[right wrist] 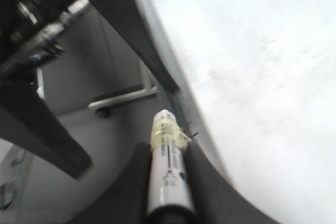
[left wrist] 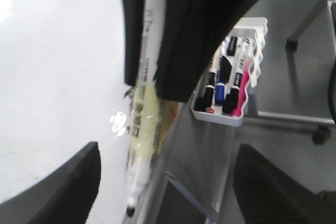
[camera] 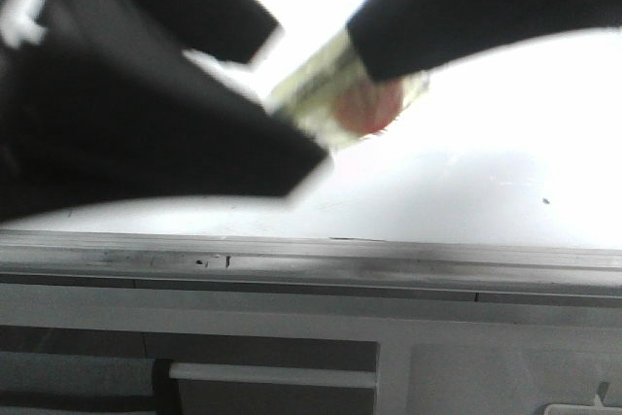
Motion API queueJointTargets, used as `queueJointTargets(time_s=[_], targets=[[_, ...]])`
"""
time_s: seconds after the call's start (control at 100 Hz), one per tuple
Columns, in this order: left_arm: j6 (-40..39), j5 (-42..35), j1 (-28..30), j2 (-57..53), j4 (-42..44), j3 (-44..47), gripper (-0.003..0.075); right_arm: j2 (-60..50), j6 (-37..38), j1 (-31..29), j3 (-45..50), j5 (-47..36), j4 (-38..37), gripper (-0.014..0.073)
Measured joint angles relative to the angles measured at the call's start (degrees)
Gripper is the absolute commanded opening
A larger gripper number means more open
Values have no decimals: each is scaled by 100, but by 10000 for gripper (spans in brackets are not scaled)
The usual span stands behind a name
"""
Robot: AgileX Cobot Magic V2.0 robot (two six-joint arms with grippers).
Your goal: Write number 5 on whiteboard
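Observation:
The whiteboard [camera: 466, 172] is glossy white with strong glare and a grey metal edge strip [camera: 311, 261]. No strokes of the number 5 show on it. My right gripper [right wrist: 168, 148] is shut on a white marker [right wrist: 169, 171] wrapped in yellowish tape. In the left wrist view the right gripper [left wrist: 194, 35] holds the marker [left wrist: 143, 103] with its black tip [left wrist: 129, 211] pointing at the board's edge. My left gripper [left wrist: 167, 153] is open, its fingers [left wrist: 58, 192] spread wide either side of the marker without touching it. Both arms crowd the front view, the marker [camera: 326, 89] between them.
A white caddy [left wrist: 233, 114] with several markers hangs off the board's edge. The whiteboard also shows in the wrist views [left wrist: 52, 66] [right wrist: 262, 77]. Grey frame rails [camera: 272, 374] lie below the edge strip. A small dark speck [camera: 545, 201] sits on the board at the right.

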Motion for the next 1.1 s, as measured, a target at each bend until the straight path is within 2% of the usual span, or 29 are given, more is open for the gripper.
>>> queueJointTargets(time_s=[0.12,0.19,0.35,0.54,0.72,1.01,1.101], targets=[[0,275,427,-686,-350,0,482,-118,0,0,0,-482,9,-62],[0,404,661,-1040,-508,0,434,-120,0,0,0,-785,-3,-62],[-65,461,1296,-1911,-908,293,262,-120,0,0,0,-1500,-569,-62],[-107,278,2030,-2501,-1531,899,-22,-120,0,0,0,-1879,-795,-62],[-107,42,2326,-2595,-2071,1220,-20,-120,0,0,0,-1890,-918,-59],[-107,-4,2328,-2595,-2161,1249,-20,-120,0,0,0,-1880,-1141,-59],[-107,-4,2328,-2595,-2171,1249,-20,-185,0,-51,-76,-1650,-1492,-59]])
